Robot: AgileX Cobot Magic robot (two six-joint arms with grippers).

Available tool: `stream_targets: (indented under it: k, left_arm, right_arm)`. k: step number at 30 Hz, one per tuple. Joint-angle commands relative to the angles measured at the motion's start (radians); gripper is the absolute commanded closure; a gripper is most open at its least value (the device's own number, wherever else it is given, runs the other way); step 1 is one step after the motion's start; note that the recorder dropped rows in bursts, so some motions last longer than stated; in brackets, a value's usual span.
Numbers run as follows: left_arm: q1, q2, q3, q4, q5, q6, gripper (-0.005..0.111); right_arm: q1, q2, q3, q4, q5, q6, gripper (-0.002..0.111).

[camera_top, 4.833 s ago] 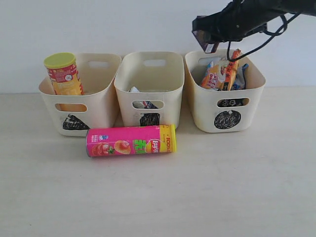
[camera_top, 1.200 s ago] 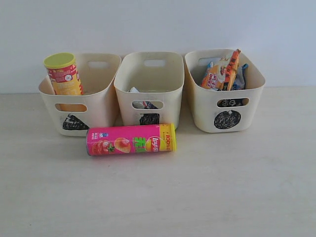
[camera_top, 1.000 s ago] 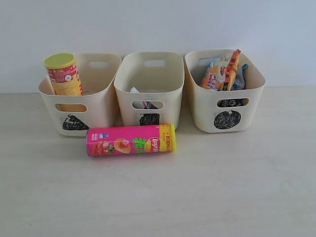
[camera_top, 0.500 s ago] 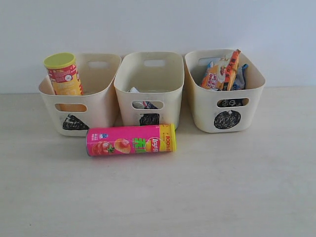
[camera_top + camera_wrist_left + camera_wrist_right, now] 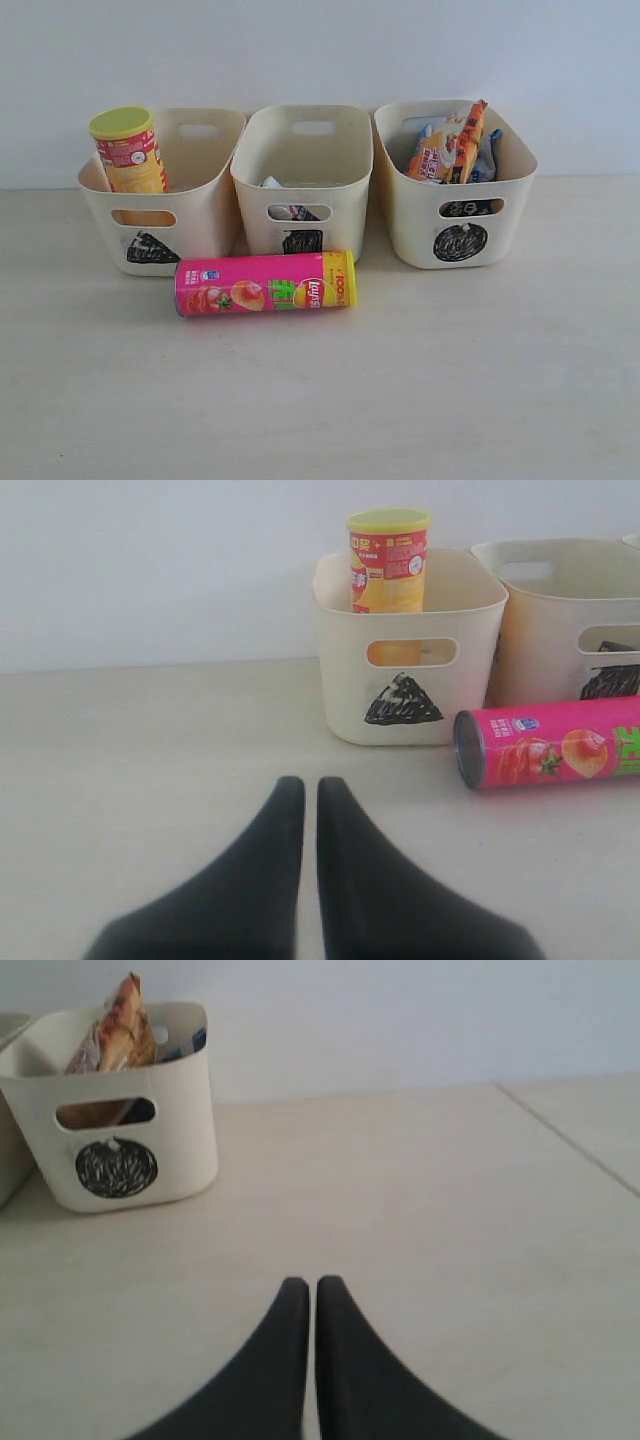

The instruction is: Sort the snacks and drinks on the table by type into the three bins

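Pink chip tube lies on its side on the surface, just in front of the triangle bin and square bin; yellow chip tube stands upright in the triangle bin at left; orange bag and blue-and-black bag sit in the circle bin at right; left gripper and right gripper are both closed, holding nothing.
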Motion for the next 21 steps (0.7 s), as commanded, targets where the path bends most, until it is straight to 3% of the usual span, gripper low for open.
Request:
stream_targets:
  k: [1, 21]
  left_arm:
    - [-0.003, -0.003, 0.004, -0.003, -0.005, 0.003, 0.103]
    - [-0.003, -0.003, 0.004, -0.003, -0.005, 0.003, 0.103]
  right_arm:
    - [-0.003, -0.006, 0.005, 0.065, 0.083, -0.012, 0.108]
    - [-0.001, -0.006, 0.005, 0.157, 0.097, -0.103, 0.108]
